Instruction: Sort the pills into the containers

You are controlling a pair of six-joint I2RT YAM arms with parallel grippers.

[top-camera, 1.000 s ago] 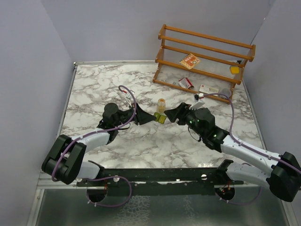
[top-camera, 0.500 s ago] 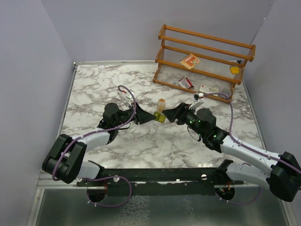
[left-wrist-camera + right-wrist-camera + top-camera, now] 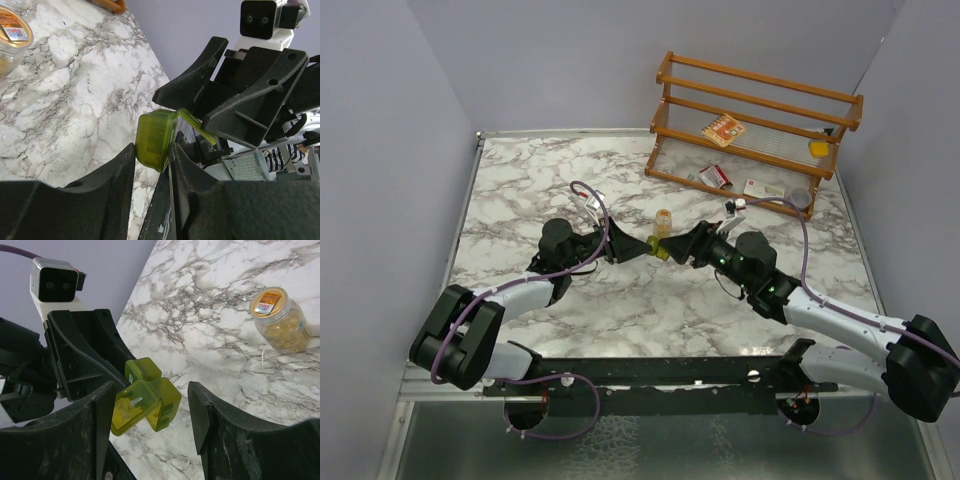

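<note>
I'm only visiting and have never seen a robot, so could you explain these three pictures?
Two robot arms work at a marble table. One picture looks down from above; the other two come from cameras on each wrist. The left gripper pinches a small green pill box with a lid flipped open. The right gripper stands open, a finger on either side of the box. Nearby stands a clear bottle of yellowish pills; a wooden rack sits at the back.
</note>
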